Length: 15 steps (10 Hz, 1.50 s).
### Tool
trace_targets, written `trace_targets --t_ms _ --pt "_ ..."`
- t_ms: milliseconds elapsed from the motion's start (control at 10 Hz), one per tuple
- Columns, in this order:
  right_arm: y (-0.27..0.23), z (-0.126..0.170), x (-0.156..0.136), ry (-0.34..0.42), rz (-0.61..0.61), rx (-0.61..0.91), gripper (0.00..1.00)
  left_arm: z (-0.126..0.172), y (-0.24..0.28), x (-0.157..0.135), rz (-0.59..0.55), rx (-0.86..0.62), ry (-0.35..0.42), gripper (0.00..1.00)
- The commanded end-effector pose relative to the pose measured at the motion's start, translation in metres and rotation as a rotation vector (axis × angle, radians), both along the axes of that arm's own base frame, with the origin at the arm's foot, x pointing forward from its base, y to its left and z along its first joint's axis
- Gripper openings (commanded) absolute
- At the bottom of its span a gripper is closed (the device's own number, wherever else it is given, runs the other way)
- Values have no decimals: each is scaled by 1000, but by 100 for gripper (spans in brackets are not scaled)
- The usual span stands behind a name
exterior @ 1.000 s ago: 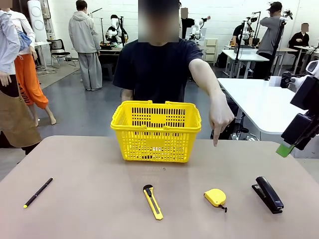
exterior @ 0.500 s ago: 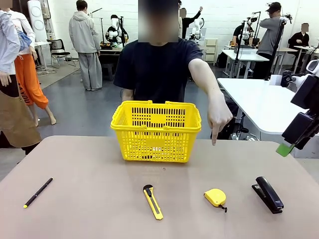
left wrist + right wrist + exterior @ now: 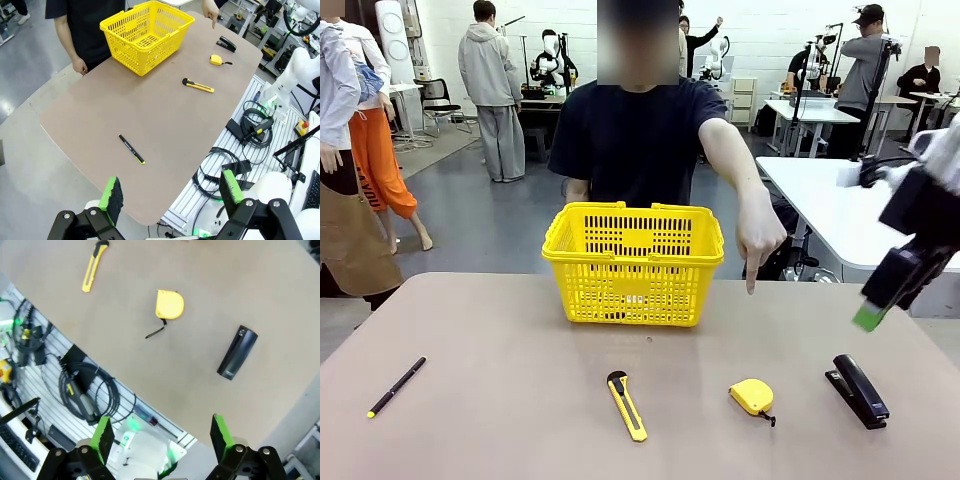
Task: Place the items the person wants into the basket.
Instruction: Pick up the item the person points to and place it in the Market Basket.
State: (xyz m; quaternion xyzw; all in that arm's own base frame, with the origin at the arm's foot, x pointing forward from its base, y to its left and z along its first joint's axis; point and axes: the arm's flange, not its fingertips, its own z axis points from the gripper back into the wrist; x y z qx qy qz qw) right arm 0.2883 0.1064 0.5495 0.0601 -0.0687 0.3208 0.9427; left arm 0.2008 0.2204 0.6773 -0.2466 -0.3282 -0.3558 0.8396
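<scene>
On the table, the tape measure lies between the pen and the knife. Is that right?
No. The front view shows the tape measure between the knife and the stapler; the pen lies beyond the knife.

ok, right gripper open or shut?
Open: the right gripper has its green pads wide apart in its wrist view, with nothing between them.
</scene>
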Motion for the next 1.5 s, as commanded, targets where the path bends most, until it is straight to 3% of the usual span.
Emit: trace_targets --t_ms 0,300,700,1100,1400 --pt "37 -36 -4 -37 -29 -81 100 0 0 -1 -17 -9 -19 100" --pt "63 -88 14 -27 -16 -88 100 0 0 -1 -17 -9 -19 100" --pt "94 -147 46 45 45 -129 100 0 0 -1 -17 -9 -19 100" --pt "115 -183 70 -12 12 -134 100 0 0 -1 -17 -9 -19 100" --pt "119 -203 85 -7 15 -139 100 0 0 -1 -17 -9 -19 100"
